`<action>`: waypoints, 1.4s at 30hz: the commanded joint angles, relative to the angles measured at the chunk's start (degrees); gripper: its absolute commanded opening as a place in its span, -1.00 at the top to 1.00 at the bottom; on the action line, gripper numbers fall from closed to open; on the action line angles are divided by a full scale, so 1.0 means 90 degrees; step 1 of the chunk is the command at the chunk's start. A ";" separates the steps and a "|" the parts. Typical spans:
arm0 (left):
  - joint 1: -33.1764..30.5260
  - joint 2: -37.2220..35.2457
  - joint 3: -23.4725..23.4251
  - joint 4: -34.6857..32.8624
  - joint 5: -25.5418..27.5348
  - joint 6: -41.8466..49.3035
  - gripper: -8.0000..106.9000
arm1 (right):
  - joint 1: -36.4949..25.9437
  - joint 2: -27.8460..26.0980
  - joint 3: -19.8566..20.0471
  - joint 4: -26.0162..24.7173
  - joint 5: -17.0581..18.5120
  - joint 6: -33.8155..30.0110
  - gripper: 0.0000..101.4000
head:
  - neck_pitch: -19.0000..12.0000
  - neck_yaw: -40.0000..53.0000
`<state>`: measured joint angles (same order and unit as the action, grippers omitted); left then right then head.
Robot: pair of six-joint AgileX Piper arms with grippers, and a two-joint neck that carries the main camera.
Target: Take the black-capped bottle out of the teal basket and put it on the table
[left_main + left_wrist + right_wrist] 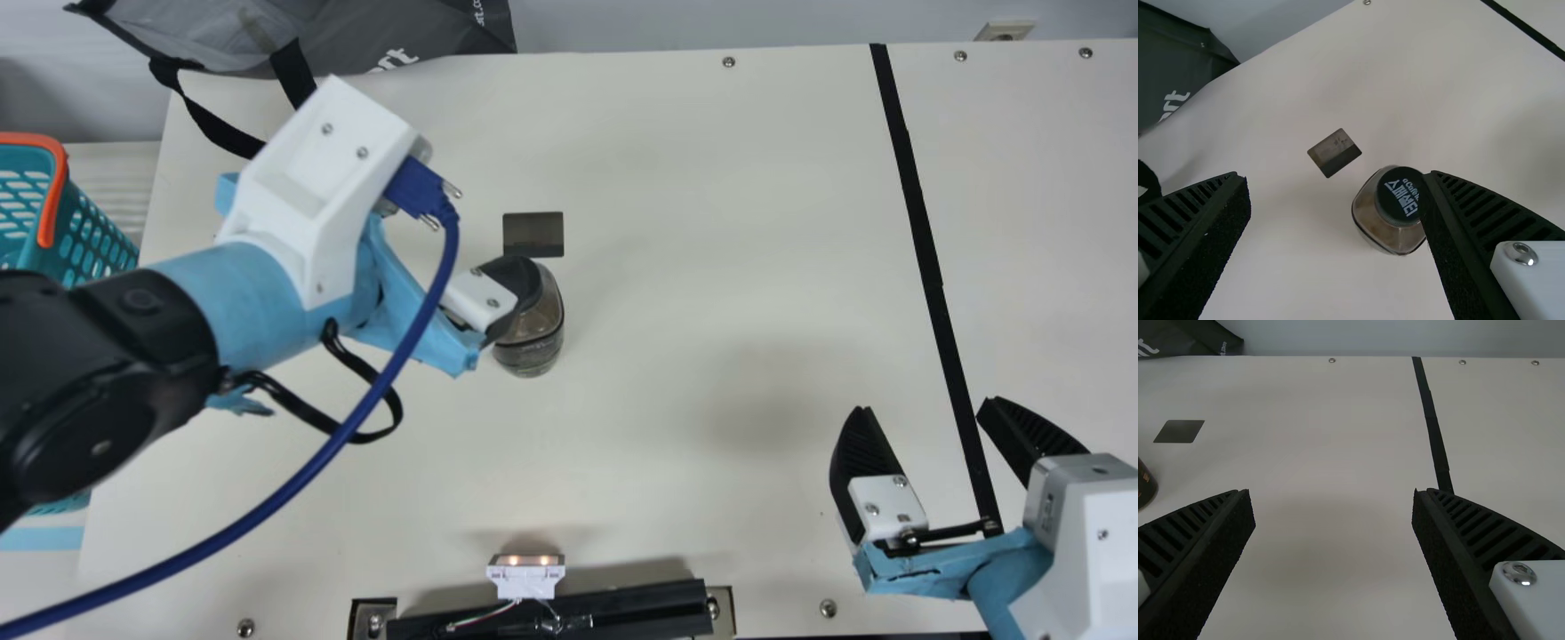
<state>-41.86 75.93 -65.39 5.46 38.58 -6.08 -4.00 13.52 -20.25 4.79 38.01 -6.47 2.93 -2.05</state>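
In the main view my left gripper [514, 283] is over the table [693, 222], one black finger covering the top of the bottle [539, 342]. The left wrist view has that gripper [1335, 179] open, the bottle's black cap [1397, 193] beside one finger; whether they touch I cannot tell. The bottle stands upright on the table, outside the teal basket [89, 236], which is at the far left. My right gripper [925, 407] is open near the front right; its wrist view shows the gripper [1333, 492] with nothing between its fingers, the bottle [1145, 485] at one edge.
A dark flat square [533, 235] lies just behind the bottle. At the back left is a grey bag [400, 36] with black straps. Black tape [920, 231] crosses the table's right part. A black bar [622, 609] with a small lit module [526, 578] sits at the front edge.
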 commanded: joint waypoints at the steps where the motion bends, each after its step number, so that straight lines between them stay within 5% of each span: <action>1: 0.0088 -0.0057 0.0029 0.0023 -0.0021 -0.0034 -1.00 | 0.0000 0.0000 0.0000 0.0000 0.0000 0.0000 -0.79 | -0.0024 0.0053; 24: 0.1635 -0.0822 0.0283 -0.0482 -0.0078 0.0338 -1.00 | 0.0000 0.0000 0.0000 0.0000 0.0000 0.0000 -0.79 | -0.0024 0.0053; 42: 0.2918 -0.1539 0.1068 -0.0399 -0.0508 0.0532 -1.00 | 0.0000 0.0000 0.0000 0.0000 -0.0002 0.0000 -0.79 | -0.0024 0.0053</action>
<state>-16.09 62.37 -56.24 1.47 34.40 -1.07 -4.00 13.52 -20.25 4.79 37.99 -6.47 2.93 -2.05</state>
